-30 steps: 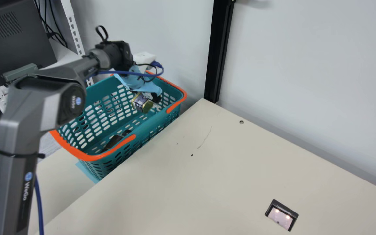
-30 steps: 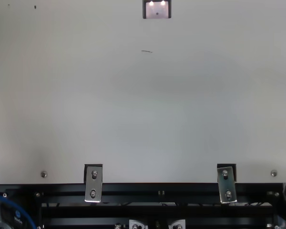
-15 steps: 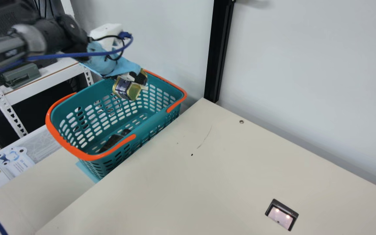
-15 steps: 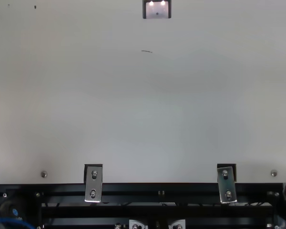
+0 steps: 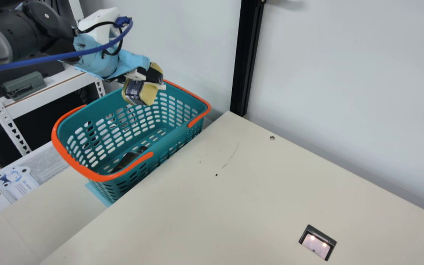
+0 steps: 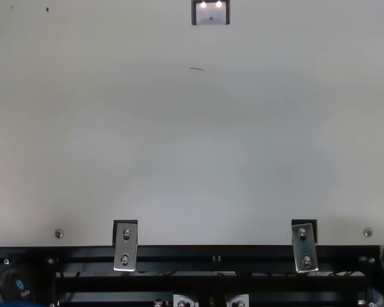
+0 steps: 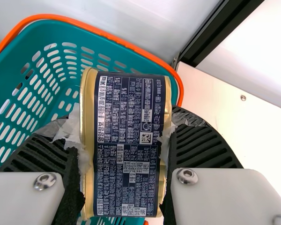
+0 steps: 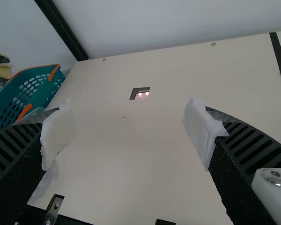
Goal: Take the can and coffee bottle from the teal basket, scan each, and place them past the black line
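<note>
Our left claw (image 7: pixel 124 140), gripping the can (image 5: pixel 140 93), has lifted it above the teal basket's (image 5: pixel 73 164) rim, so scanning can follow; our right claw (image 8: pixel 130 129) gapes.

I see a grey-and-black left arm (image 5: pixel 20 35) with a bright blue cable (image 5: pixel 61 56), pale-blue wrapping (image 5: pixel 96 62) and what looks like a white camera housing (image 5: pixel 99 20). Both arms have black ribbed fingers (image 7: pixel 201 145), whitish tape (image 8: pixel 201 131), silver screws (image 7: pixel 187 176).

Steep top view, slanted main view, table (image 5: pixel 234 206) in both.
</note>
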